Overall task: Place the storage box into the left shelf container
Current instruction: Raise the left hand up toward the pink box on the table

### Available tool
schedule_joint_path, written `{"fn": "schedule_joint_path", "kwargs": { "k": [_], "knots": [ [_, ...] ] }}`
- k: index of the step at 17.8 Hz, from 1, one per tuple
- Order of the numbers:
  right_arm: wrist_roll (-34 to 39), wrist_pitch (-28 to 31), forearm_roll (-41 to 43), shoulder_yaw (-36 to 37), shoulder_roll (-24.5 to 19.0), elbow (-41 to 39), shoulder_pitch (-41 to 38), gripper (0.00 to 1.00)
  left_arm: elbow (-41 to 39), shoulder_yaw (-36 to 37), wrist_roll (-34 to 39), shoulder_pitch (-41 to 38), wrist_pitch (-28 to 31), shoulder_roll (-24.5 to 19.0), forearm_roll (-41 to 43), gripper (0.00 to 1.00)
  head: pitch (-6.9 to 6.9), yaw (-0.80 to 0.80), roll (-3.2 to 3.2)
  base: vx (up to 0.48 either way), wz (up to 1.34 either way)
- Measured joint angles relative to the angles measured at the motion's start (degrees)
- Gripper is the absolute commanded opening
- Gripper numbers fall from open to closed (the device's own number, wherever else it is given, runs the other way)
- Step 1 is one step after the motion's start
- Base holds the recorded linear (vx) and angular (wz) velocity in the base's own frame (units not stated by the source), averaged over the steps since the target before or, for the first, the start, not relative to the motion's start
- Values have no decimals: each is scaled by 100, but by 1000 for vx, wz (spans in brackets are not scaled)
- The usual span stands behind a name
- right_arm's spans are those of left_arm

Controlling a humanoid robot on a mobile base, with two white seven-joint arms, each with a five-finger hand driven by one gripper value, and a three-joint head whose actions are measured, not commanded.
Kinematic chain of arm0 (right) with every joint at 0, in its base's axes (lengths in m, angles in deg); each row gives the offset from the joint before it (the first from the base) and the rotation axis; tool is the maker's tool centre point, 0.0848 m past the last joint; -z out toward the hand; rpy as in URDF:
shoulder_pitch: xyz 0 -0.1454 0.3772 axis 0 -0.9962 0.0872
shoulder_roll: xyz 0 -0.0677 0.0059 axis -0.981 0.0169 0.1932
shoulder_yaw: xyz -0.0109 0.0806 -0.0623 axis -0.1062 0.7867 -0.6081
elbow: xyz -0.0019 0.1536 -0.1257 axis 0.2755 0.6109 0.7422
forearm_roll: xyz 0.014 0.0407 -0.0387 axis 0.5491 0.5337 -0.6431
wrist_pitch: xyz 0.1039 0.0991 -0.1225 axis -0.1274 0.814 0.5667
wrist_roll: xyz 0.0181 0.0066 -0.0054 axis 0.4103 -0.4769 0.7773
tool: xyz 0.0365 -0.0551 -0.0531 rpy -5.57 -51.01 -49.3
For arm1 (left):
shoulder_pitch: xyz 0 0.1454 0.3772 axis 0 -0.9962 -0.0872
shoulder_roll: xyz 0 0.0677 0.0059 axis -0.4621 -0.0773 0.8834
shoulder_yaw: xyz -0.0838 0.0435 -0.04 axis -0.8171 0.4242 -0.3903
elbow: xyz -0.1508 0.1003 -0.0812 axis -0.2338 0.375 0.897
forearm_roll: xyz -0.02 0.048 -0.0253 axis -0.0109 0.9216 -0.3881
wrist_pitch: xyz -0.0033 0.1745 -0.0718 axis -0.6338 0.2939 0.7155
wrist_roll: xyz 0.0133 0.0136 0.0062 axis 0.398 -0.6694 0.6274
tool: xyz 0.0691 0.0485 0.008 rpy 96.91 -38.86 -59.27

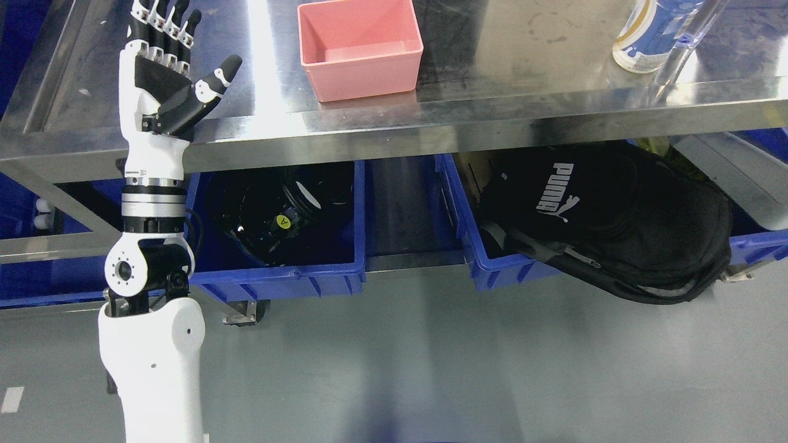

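The left hand (163, 67) is raised at ten o'clock, fingers apart and holding nothing. The pink storage box (359, 49) sits at twelve o'clock on the steel table (492, 86).

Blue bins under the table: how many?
2 clearly: left blue bin holds black gear; right blue bin holds a black backpack. Blue at both frame edges may be further bins, cut off.

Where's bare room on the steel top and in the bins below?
Steel tabletop is bare between pink storage box and bottle, also between left hand and the box. Below, left blue bin holds dark gear; right blue bin is crammed with a black backpack.
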Motion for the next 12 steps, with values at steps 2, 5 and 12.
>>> {"fn": "schedule_joint_path", "kwargs": {
  "k": [2,5,12],
  "knots": [
    [-2,7,0,0,0,0,0,100,-4,-39,-11,-14,2,6,37,100,0,0,0,0,0],
    [-2,11,0,0,0,0,0,100,-6,-74,-301,68,9,-53,65,100,0,0,0,0,0],
    [21,12,0,0,0,0,0,100,241,-94,-1797,1163,43,-821,327,100,0,0,0,0,0]
  ]
}}
